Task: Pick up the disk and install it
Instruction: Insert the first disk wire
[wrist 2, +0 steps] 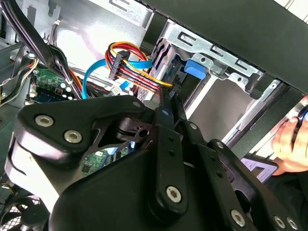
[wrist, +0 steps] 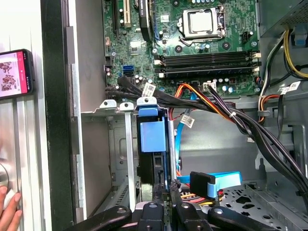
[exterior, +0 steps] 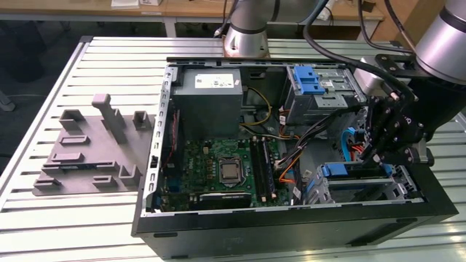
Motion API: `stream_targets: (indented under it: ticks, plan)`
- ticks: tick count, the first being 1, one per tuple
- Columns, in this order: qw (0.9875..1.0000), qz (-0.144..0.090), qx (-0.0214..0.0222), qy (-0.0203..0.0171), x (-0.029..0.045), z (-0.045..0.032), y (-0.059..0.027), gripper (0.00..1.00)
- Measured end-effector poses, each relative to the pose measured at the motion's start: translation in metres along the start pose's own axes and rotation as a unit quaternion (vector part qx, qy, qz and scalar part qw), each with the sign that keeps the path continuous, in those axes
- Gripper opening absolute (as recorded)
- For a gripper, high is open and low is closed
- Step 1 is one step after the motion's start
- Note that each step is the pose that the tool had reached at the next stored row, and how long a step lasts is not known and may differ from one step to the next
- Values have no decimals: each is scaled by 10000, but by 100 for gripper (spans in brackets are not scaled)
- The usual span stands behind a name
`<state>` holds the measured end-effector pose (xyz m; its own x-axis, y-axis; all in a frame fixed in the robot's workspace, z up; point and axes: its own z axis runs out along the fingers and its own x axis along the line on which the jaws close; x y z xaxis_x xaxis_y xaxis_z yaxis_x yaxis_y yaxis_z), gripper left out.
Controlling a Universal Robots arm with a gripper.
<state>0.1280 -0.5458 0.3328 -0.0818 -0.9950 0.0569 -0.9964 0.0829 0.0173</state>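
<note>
The disk (wrist: 153, 137) stands on edge inside the metal drive cage (wrist: 120, 144) at the front corner of the open computer case (exterior: 291, 218); its blue plastic frame faces out. In the exterior view the disk (exterior: 355, 170) shows as a blue strip in the cage on the exterior view's right. My gripper (wrist: 164, 188) is nearly shut, its tips holding the disk's exposed end between them. In the exterior view the gripper (exterior: 371, 159) hangs just above the cage. In the second wrist view the gripper (wrist 2: 169, 96) points at the blue tab of the disk (wrist 2: 195, 67).
Bundled cables (wrist: 226, 113) and a blue data connector (wrist: 214, 182) lie close beside the cage. The motherboard (exterior: 222, 169), the grey power supply box (exterior: 211, 103) and an upper drive bay with a blue latch (exterior: 309, 82) fill the case. A grey fixture (exterior: 91, 147) sits on the table. A person's hand (wrist: 7, 211) and a phone (wrist: 14, 72) are beside the case.
</note>
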Motion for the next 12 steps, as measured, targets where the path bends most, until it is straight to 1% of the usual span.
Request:
stream_targets:
  ticks: [8, 12]
  plan:
    - [10000, -6, -5, -1, -1, 15, 0, 16]
    - [10000, -7, -19, -2, -2, 31, -1, 16]
